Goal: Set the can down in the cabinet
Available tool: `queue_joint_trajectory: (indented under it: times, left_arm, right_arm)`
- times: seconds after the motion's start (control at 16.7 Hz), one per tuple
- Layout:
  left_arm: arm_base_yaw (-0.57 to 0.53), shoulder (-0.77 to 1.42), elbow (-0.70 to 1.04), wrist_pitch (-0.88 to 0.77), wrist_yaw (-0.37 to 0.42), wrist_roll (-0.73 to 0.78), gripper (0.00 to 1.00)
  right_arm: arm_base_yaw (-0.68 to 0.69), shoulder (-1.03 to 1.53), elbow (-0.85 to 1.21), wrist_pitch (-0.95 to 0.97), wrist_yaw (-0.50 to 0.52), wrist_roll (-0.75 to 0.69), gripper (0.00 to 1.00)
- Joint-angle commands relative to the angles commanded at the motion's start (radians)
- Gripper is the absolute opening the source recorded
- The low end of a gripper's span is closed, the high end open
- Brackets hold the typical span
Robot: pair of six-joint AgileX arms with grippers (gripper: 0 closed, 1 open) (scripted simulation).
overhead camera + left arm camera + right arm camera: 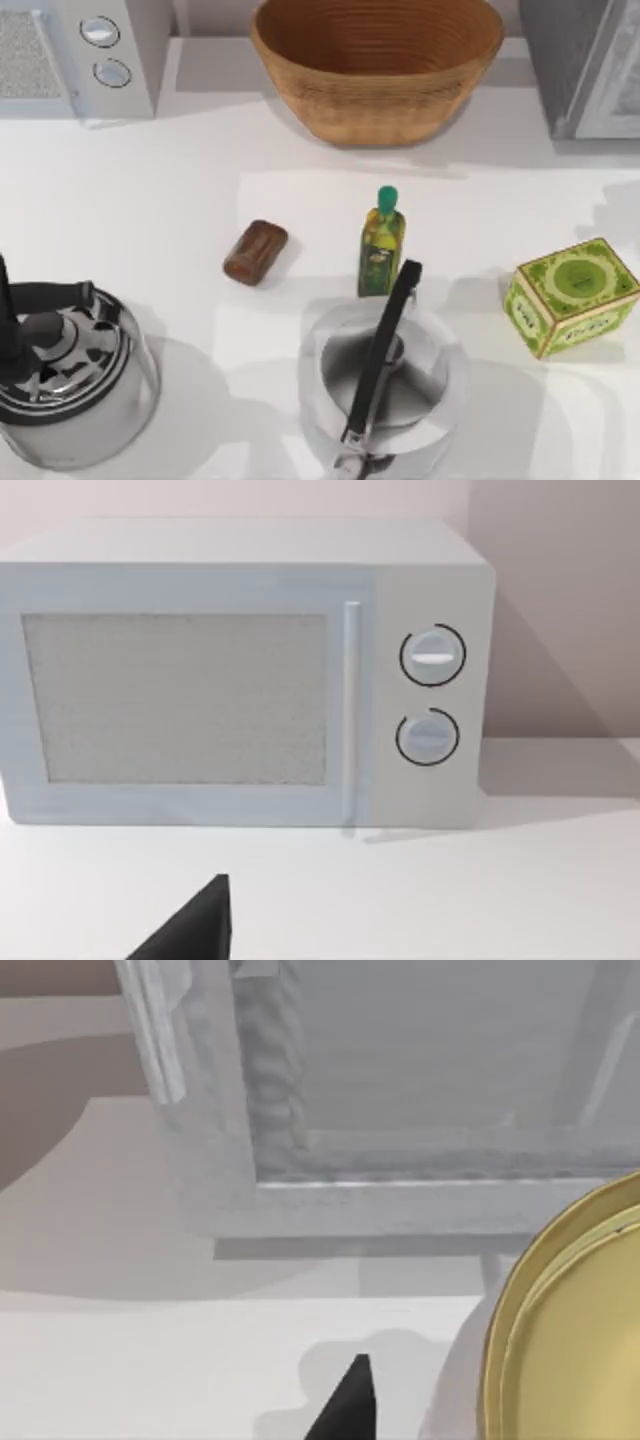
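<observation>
Jaw state cannot be told for either gripper: the left wrist view offers a single dark fingertip [195,925] cut off at the frame edge, and the right wrist view likewise a single dark fingertip [347,1405]. One can [256,252], dark reddish-brown, lies on its side on the white table [160,220] near the middle, free of any gripper, just left of the one green-capped bottle [381,243], which stands upright. Two kettles sit along the near edge: the left kettle [70,375], partly cut off by the frame, and the middle kettle [385,395] with its black handle, whose tip overlaps the bottle's base from above. One green box [570,295] rests toward the right side, well apart from the can. One woven basket [377,65] stands at the back, its far rim cut off. One microwave [80,55] occupies the back left corner, with two dials. One grey cabinet [585,65] stands at the back right, mostly out of frame; the right wrist view faces its frame [400,1200] beside a yellow rounded object [570,1330] too cropped to identify.
</observation>
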Motion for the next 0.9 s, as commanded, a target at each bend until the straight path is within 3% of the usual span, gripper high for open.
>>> queue_joint_trajectory:
  times: [0.9]
  left_arm:
    - [0.000,0.000,0.000,0.000,0.000,0.000,1.00]
  right_arm:
    - [0.092,-1.122,-0.579,-0.078,0.069,0.015,0.00]
